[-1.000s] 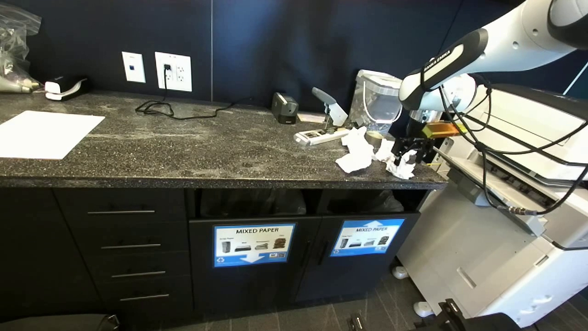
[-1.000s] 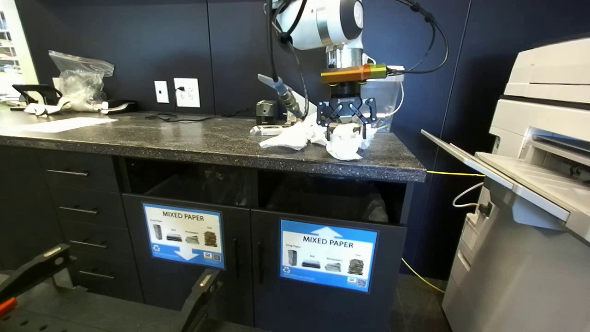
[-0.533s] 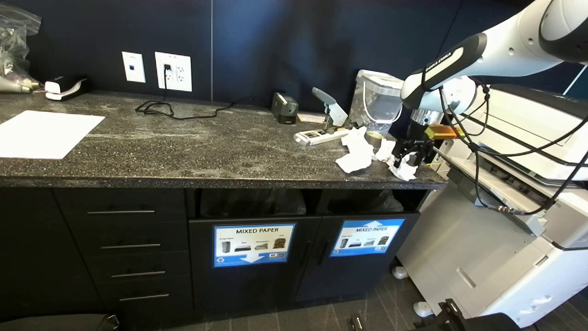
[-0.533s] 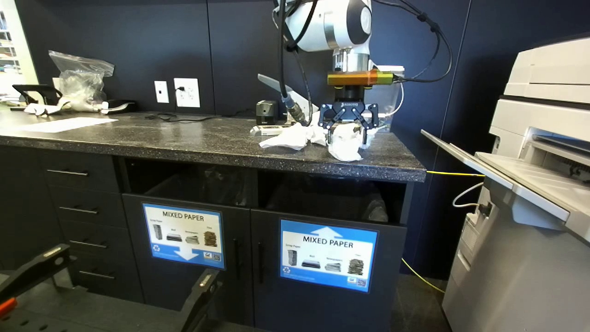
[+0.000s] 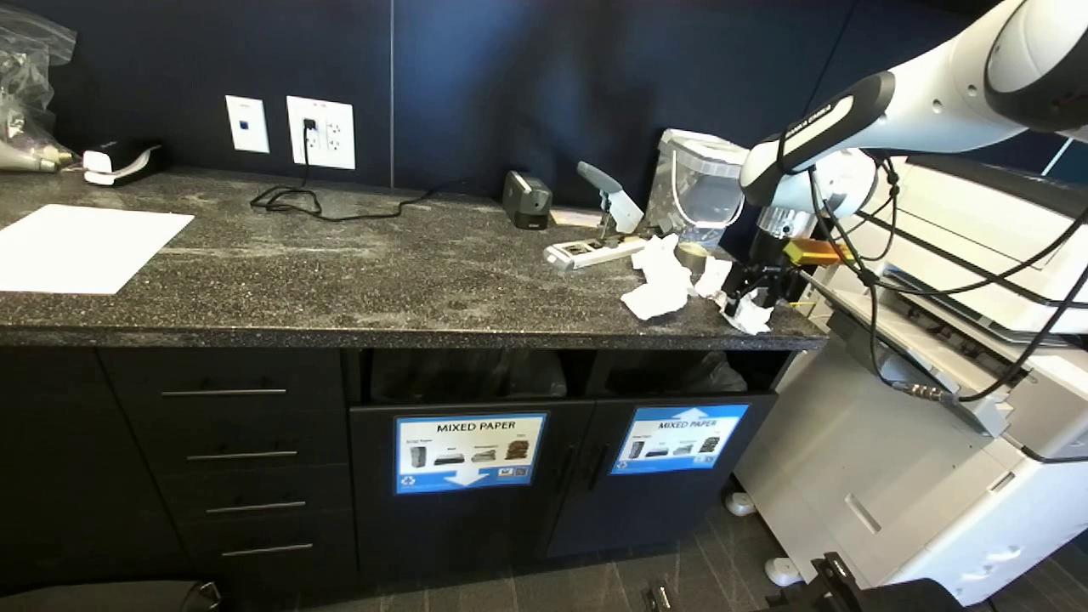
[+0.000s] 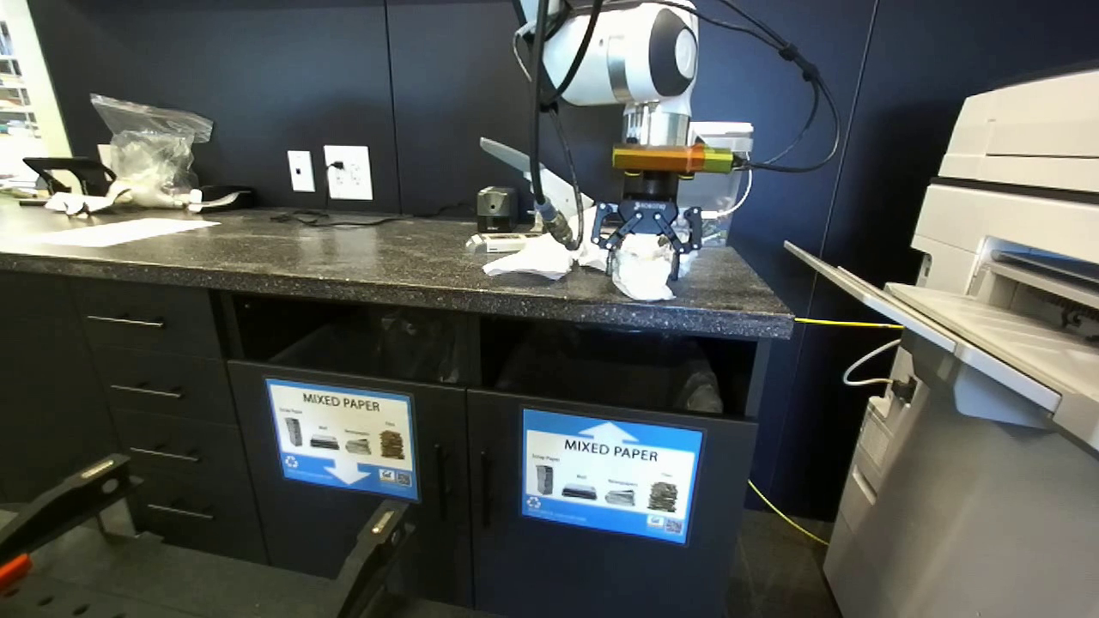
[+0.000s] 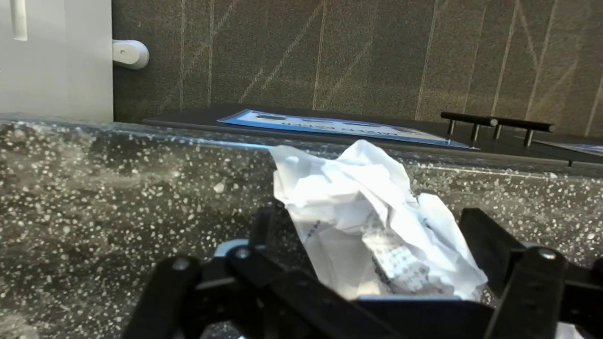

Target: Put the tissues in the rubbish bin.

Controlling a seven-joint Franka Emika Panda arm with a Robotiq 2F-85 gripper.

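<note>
One tissue [image 7: 360, 197] near counter edge [image 6: 601, 311] | gripper [image 6: 643, 267] spread astride | gap one side

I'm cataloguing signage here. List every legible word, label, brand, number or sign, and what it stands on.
"MIXED PAPER": up-arrow label.
"MIXED PAPER": down-arrow label.
Recycling symbol: both labels.
"FRANKA EMIKA", first letter unclear: arm.
"ROBOTIQ", small: gripper.
Too small or blurred: the labels' captions, print on the tissue.
Numbers: none legible.
</note>
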